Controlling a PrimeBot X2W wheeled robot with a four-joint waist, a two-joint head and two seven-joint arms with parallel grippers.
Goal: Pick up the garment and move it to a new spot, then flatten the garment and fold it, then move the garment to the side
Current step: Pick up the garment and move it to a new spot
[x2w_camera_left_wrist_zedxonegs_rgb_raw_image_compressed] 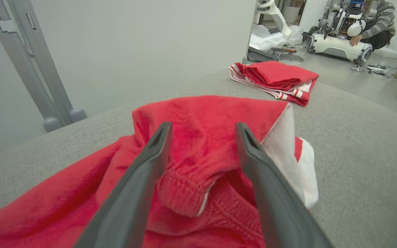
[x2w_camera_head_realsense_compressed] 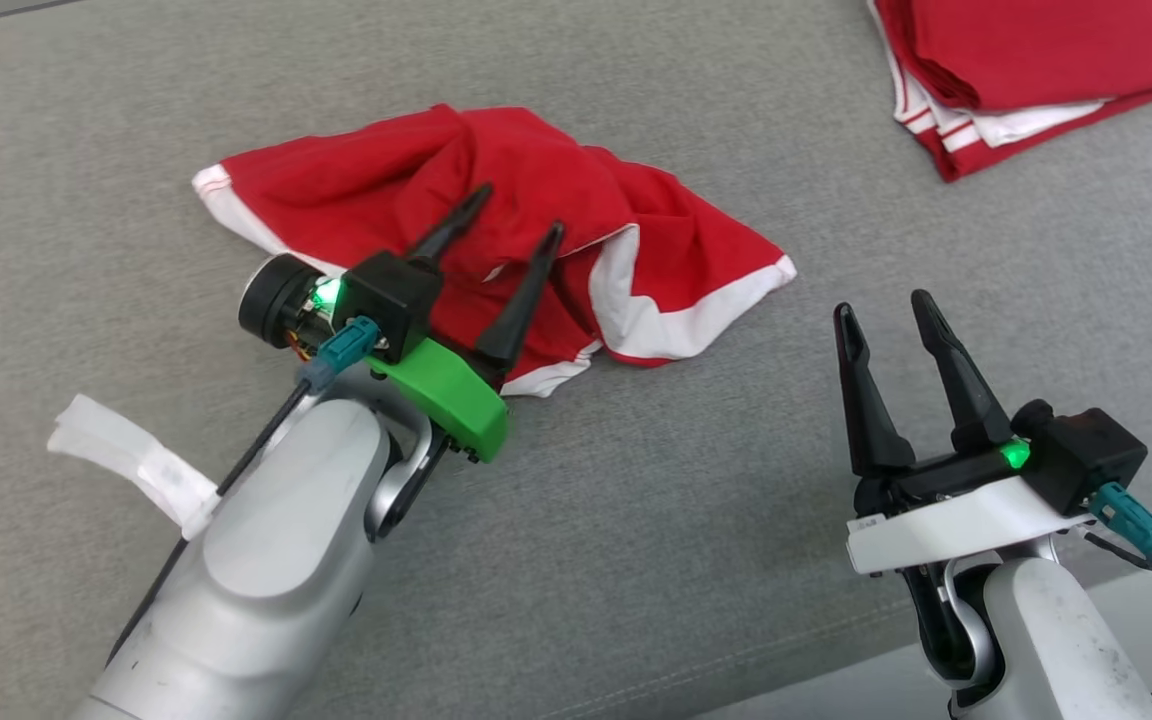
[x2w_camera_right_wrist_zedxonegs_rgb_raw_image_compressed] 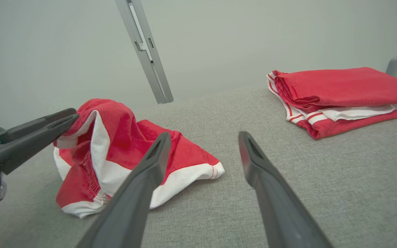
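Red-and-white garment [x2w_camera_head_realsense_compressed: 366, 190] is lying crumpled on the grey cushion [x2w_camera_head_realsense_compressed: 636, 500], centre-left. My left gripper [x2w_camera_head_realsense_compressed: 520, 210] is sitting over it with fingers apart, straddling a bunched fold and clamping nothing. My right gripper [x2w_camera_head_realsense_compressed: 883, 305] is holding wide open over bare cushion, right of the garment. A folded red pile [x2w_camera_head_realsense_compressed: 1026, 60] is lying far right.

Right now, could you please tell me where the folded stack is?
In the head view the folded stack lies at the far right of the grey surface, beyond the right gripper and apart from the crumpled garment.
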